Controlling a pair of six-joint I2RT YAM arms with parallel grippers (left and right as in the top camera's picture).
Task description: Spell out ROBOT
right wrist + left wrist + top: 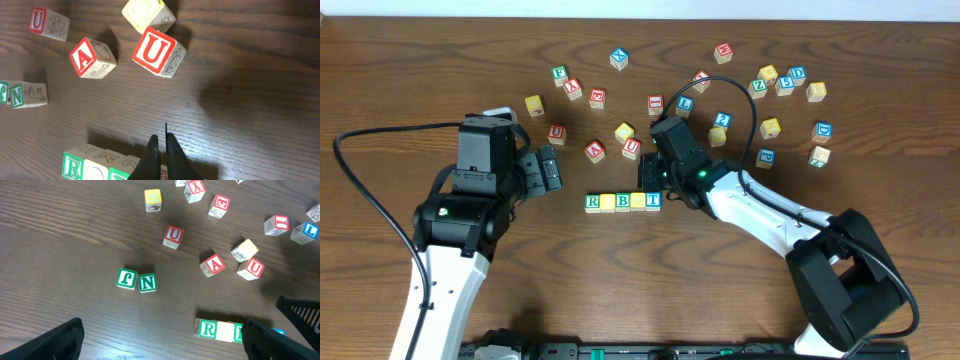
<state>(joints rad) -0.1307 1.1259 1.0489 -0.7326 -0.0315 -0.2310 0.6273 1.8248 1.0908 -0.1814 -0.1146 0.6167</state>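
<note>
1. The word lies just below the middle of the overhead frame. It reads green-faced wooden R cube [592, 202], yellow-faced wooden cube [608, 202], green-faced wooden B cube [623, 201], second yellow-faced wooden cube [638, 200], blue-faced wooden T cube [653, 200]. The cubes touch in one row, and the yellow faces are too small to read.
2. The right gripper [160, 142], its fingers pressed together and holding nothing, hangs just above the row's right end. The step looks like a last straightening or a retreat.
3. If a cube needs squaring, push its side slowly with the closed tips, so the neighbours do not twist.
4. Lift straight up before moving away, because a sideways sweep could knock the T cube.
5. The left gripper [548, 168], spread wide and empty, sits left of the row. Leave it there.
</note>
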